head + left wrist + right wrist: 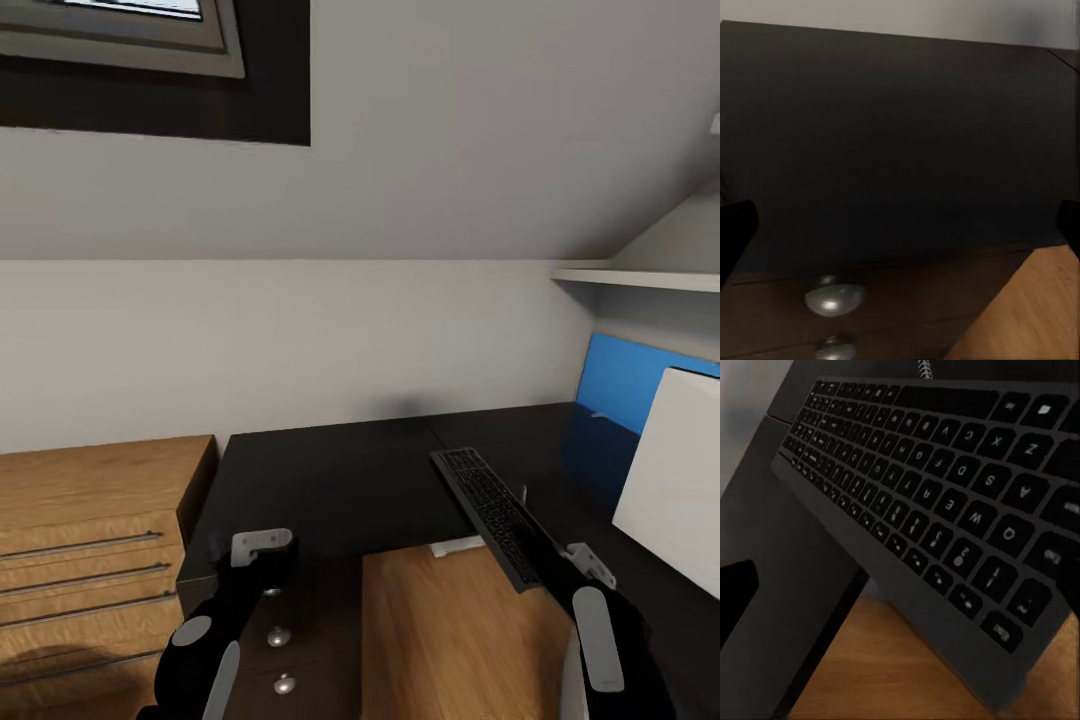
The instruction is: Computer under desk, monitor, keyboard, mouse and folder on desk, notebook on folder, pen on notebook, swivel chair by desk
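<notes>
A black keyboard (500, 515) lies at an angle on the dark desk (330, 480), with its near end past the desk's front edge. My right gripper (572, 566) is open at that near end. The keys (945, 487) show close up in the right wrist view. A small white object (458, 546) lies below the desk's front edge, by the keyboard, and a bit of spiral binding (924, 367) shows beyond it. My left gripper (262, 548) hovers over the desk's front left edge, open, with nothing between its fingers (735, 232). A white flat panel (672, 480), perhaps the monitor, stands at right.
A wooden chest of drawers (90, 530) stands left of the desk. Dark desk drawers with round metal knobs (834, 298) sit below my left gripper. Wood floor (450, 640) shows in the desk's knee space. A blue panel (630, 375) and a white shelf (640, 278) are at back right.
</notes>
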You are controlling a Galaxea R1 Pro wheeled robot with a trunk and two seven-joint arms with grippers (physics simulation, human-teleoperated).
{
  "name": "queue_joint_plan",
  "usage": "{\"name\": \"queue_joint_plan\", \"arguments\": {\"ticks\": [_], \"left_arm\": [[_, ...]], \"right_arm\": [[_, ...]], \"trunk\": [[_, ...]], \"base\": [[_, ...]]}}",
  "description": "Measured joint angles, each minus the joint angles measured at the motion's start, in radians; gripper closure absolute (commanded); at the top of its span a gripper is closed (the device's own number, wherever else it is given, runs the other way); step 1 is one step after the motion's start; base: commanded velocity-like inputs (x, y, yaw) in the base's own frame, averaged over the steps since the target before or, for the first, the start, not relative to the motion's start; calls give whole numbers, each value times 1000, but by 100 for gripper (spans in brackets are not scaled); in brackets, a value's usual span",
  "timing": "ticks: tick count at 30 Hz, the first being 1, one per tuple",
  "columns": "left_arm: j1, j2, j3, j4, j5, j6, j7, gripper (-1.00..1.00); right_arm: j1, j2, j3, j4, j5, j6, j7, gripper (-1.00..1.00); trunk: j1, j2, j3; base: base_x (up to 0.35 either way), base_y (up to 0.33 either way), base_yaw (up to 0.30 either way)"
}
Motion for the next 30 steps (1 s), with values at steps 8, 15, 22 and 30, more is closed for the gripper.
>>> {"name": "queue_joint_plan", "arguments": {"ticks": [8, 15, 22, 30], "left_arm": [[0, 0, 0, 0, 0, 0, 0, -100], [0, 0, 4, -2, 0, -5, 1, -100], [0, -1, 6, -12, 2, -6, 2, -100], [0, -1, 6, -14, 2, -6, 1, -100]], "right_arm": [[0, 5, 3, -4, -2, 1, 5, -100], [0, 7, 73, 4, -3, 0, 6, -100], [0, 7, 118, 13, -2, 0, 7, -100], [0, 3, 150, 24, -2, -54, 5, -100]], "trunk": [[0, 0, 0], [0, 0, 0], [-1, 0, 0], [-1, 0, -10]], "base": [[-333, 95, 0], [-310, 70, 0], [-79, 8, 0], [-6, 1, 0]]}}
